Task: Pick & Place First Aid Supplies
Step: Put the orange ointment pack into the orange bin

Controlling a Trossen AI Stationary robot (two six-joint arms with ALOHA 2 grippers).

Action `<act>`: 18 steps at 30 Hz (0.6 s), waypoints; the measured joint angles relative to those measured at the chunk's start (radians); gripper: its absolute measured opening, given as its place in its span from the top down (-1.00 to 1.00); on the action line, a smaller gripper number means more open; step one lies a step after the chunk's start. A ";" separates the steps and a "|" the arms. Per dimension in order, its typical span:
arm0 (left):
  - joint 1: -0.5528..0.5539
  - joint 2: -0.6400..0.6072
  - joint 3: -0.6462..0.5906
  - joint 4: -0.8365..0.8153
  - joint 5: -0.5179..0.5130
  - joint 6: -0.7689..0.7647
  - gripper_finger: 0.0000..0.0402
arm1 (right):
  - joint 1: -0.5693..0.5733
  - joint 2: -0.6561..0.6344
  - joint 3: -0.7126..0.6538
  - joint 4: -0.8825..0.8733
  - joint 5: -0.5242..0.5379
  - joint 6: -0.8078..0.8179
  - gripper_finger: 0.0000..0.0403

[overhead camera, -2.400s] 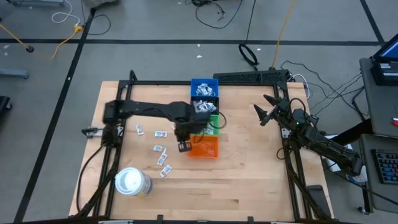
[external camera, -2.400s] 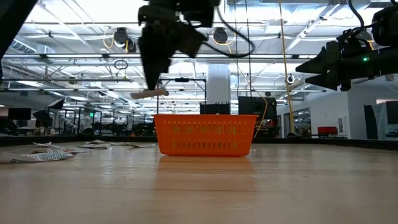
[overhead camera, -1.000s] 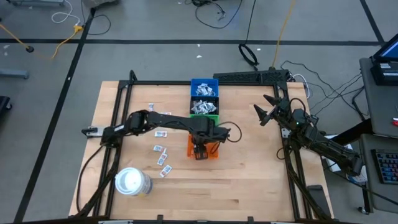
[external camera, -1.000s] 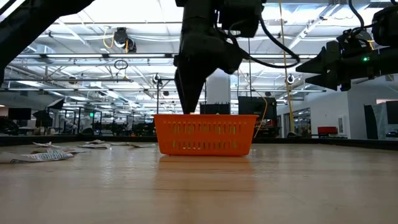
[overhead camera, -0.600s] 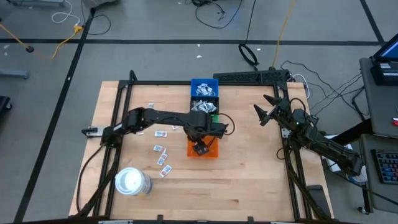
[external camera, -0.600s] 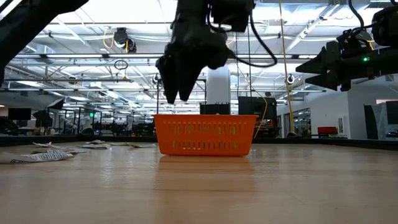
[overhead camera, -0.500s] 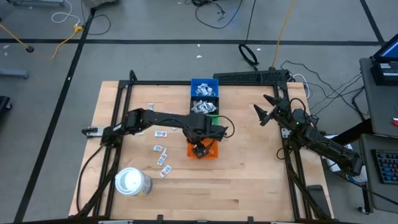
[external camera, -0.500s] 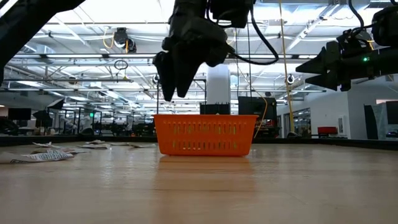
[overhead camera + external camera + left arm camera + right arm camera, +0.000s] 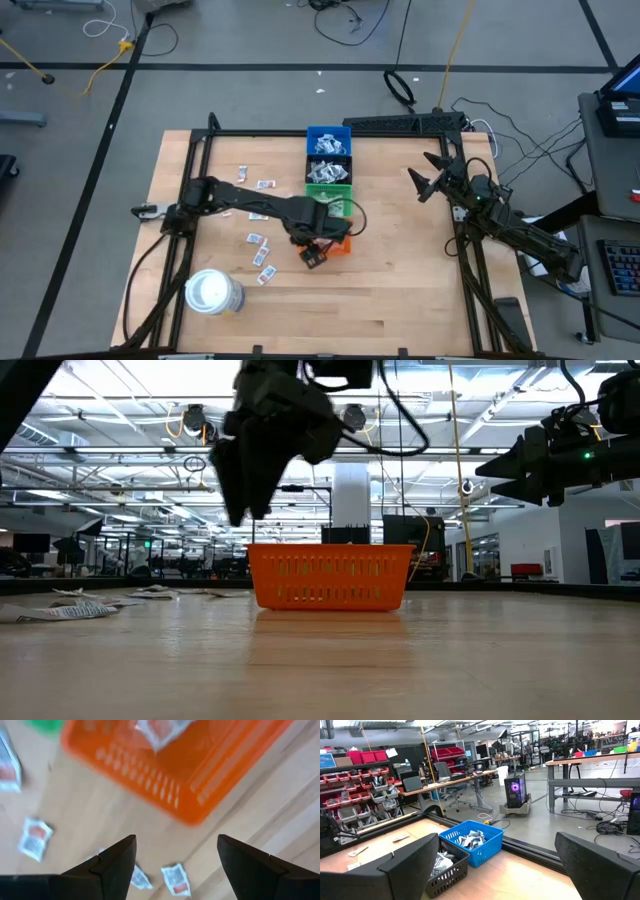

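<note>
Left arm and its gripper [image 9: 314, 257] cover most of the orange plastic mesh bin [image 9: 343, 245] in the high view; only its right end shows, contents not visible there. In the left wrist view the same bin is motion-blurred and cut by the picture's edge; the white packet with a reddish mark [image 9: 159, 731] lying in it is smeared, print unreadable. Small white packets [image 9: 256, 242] scattered toward the table's left edge: too small to read their markings.
</note>
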 joint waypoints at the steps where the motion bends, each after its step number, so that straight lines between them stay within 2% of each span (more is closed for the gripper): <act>1: -0.007 -0.019 -0.037 0.012 0.006 -0.021 -0.42 | 0.000 0.000 0.000 0.000 0.000 0.000 -0.95; 12: -0.111 -0.210 -0.380 0.243 0.081 -0.272 -0.42 | 0.000 0.000 0.000 -0.001 0.000 0.000 -0.95; 18: -0.173 -0.271 -0.512 0.288 0.115 -0.373 -0.42 | 0.000 0.000 0.000 0.001 0.000 0.000 -0.95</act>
